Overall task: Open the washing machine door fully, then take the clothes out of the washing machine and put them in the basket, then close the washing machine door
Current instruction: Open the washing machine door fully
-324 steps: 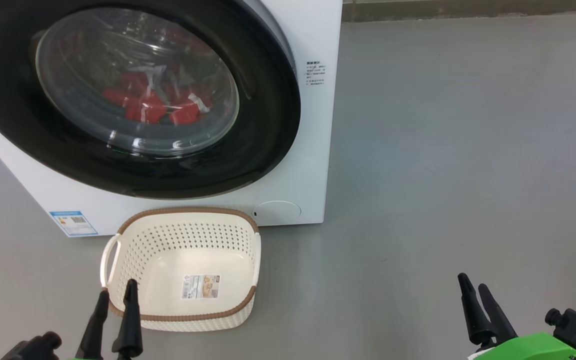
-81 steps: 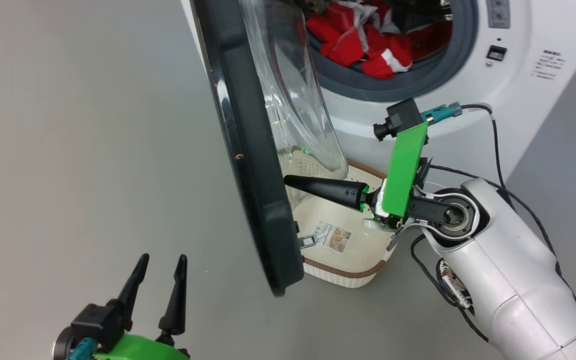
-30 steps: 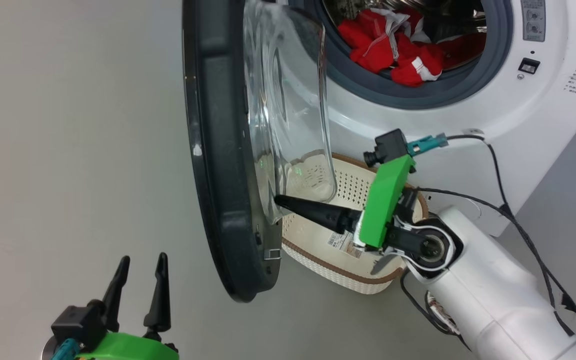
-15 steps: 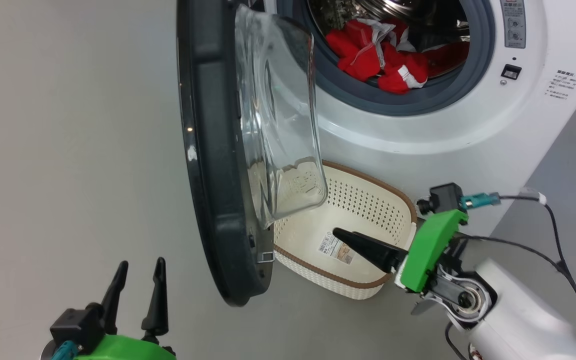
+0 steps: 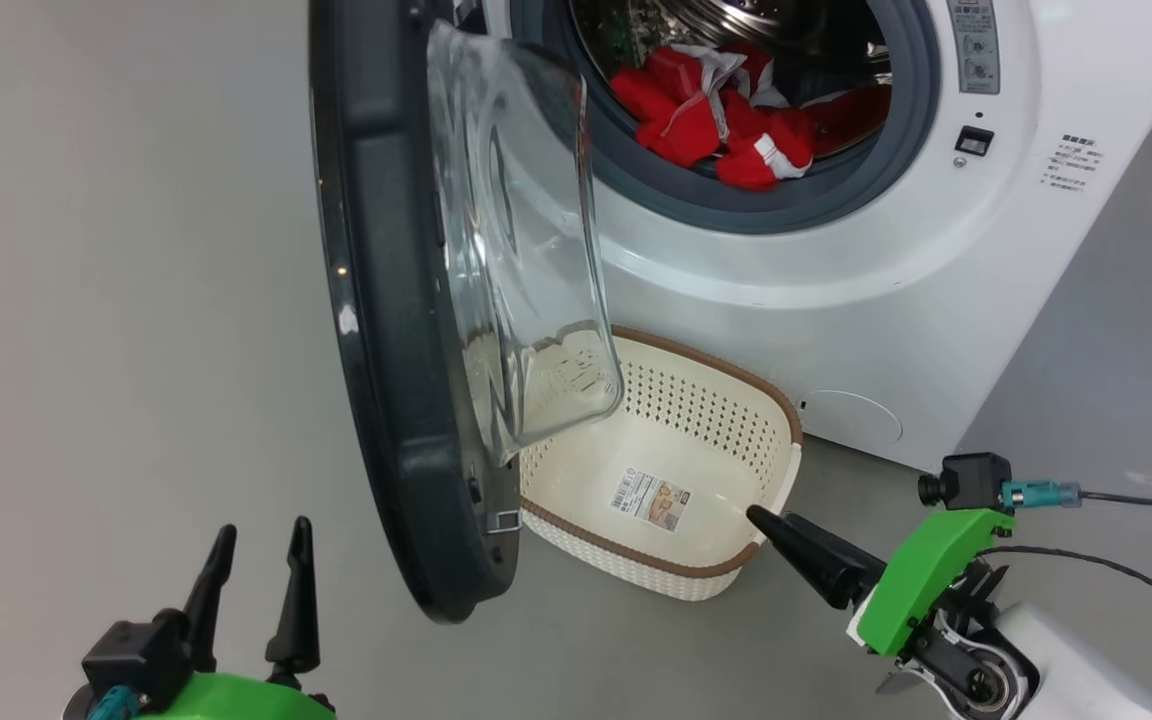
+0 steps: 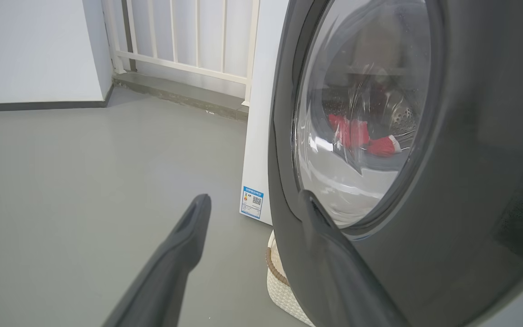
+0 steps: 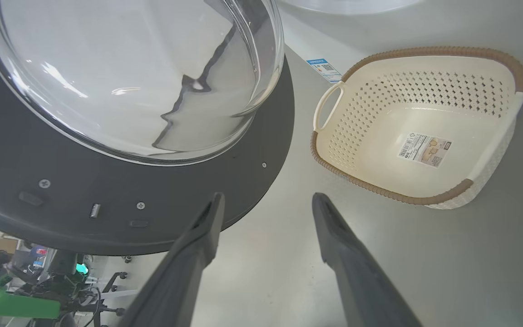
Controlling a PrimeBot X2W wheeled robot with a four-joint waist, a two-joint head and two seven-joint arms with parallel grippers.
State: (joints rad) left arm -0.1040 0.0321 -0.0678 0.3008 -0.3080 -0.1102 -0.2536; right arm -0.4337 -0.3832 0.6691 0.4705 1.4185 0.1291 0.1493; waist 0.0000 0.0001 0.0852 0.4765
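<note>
L pincer point(image 5: 264, 530), two long dark fingers on a green mount, hovers low on the outer side of the big round black-rimmed washing machine door point(image 5: 386, 330). Its fingers are apart w/ nothing btwn them. In the L wrist view one finger overlaps the rim; can't tell if it touches.

R pincer point(image 7: 268, 197), same build, sits well to the right of the door, by the basket's front-right end. Fingers apart too, empty, clear of the door.

The door stands swung out, roughly edge-on to the head view, its clear glass bowl point(image 5: 516, 250) bulging toward the machine. Just behind its lower edge, on the grey floor point(image 5: 116, 300), sits the cream-white perforated plastic basket w/ brown woven-look rim point(image 5: 711, 405), empty bar a paper label point(image 5: 651, 497).

Beyond the door is the big white front-loading washing machine point(image 5: 836, 300), mouth unobstructed. The bright red clothes w/ white trim point(image 5: 696, 125) lie at the drum's front lip, well above the basket.

My read: door-opening is about done, maybe short of full swing, and unloading hasn't begun. Next move prob. calls for the R arm to rise past the glass bowl into the mouth, pinch a fold of red fabric, then lower it to the basket.
</note>
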